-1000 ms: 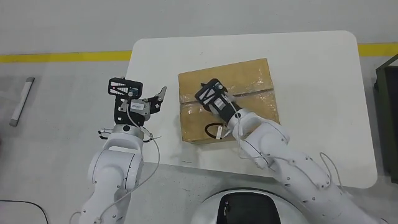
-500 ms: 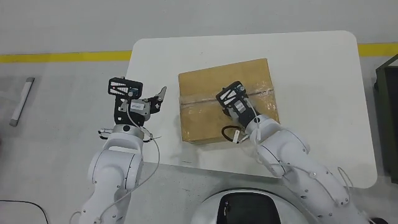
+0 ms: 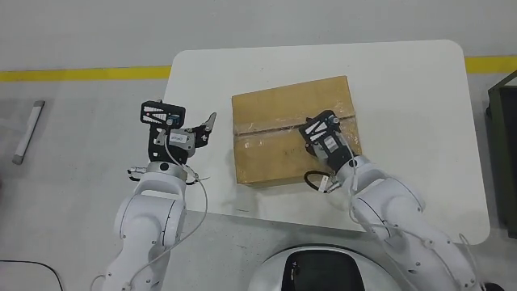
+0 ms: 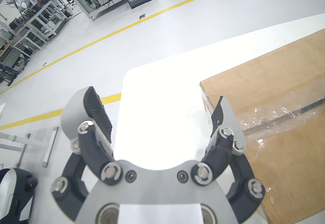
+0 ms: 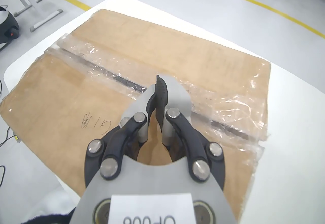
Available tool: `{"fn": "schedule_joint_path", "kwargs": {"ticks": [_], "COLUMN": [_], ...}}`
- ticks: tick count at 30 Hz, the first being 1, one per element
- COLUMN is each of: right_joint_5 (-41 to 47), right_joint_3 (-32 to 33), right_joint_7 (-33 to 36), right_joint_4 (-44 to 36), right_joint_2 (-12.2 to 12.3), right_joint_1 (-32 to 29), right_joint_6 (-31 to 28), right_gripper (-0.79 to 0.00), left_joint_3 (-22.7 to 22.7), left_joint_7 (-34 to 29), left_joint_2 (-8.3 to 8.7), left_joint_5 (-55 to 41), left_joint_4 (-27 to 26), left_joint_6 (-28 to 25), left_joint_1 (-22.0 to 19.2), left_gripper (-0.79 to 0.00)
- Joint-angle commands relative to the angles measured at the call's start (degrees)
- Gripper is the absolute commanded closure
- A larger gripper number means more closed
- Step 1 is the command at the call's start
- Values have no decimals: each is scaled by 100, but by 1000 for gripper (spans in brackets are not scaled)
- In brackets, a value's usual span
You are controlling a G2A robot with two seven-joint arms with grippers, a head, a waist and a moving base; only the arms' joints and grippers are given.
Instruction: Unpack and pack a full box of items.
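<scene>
A closed brown cardboard box (image 3: 283, 133) lies on the white table (image 3: 404, 89), its flaps sealed by a strip of clear tape (image 5: 122, 80) along the middle seam. My right gripper (image 3: 325, 132) is over the box's right part, right at the tape seam, with its fingers (image 5: 158, 94) shut and nothing between them. My left gripper (image 3: 206, 125) hangs open over the table's left edge, a little left of the box (image 4: 279, 98), holding nothing.
The table's right half beyond the box is bare. A dark cabinet (image 3: 502, 129) stands off the table's right side. Yellow floor tape (image 3: 81, 73) runs behind the table. A grey bar (image 3: 27, 132) lies on the floor at the left.
My right gripper has slid to the right along the tape seam, from the box's middle to its right part. The left arm has not moved.
</scene>
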Motion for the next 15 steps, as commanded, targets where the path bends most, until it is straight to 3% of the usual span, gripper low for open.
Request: {"fn": "schedule_joint_path", "kwargs": {"ticks": [1, 7, 12, 15], "right_joint_5": [-14, -106, -402, -677], "right_joint_3": [74, 558, 1300, 1770], "right_joint_7": [-60, -58, -2, 159], "right_joint_4": [-152, -827, -1530, -1981], "right_joint_2": [4, 40, 71, 106], "right_joint_1": [-33, -262, -573, -896], "right_joint_6": [25, 201, 762, 768], "right_gripper": [0, 0, 0, 0], "left_joint_3": [0, 0, 0, 0], "left_joint_7": [0, 0, 0, 0], "left_joint_2": [0, 0, 0, 0], "left_joint_5": [0, 0, 0, 0], "left_joint_4": [0, 0, 0, 0], "left_joint_6": [0, 0, 0, 0], "left_joint_1": [0, 0, 0, 0], "left_gripper": [-785, -785, -785, -785]}}
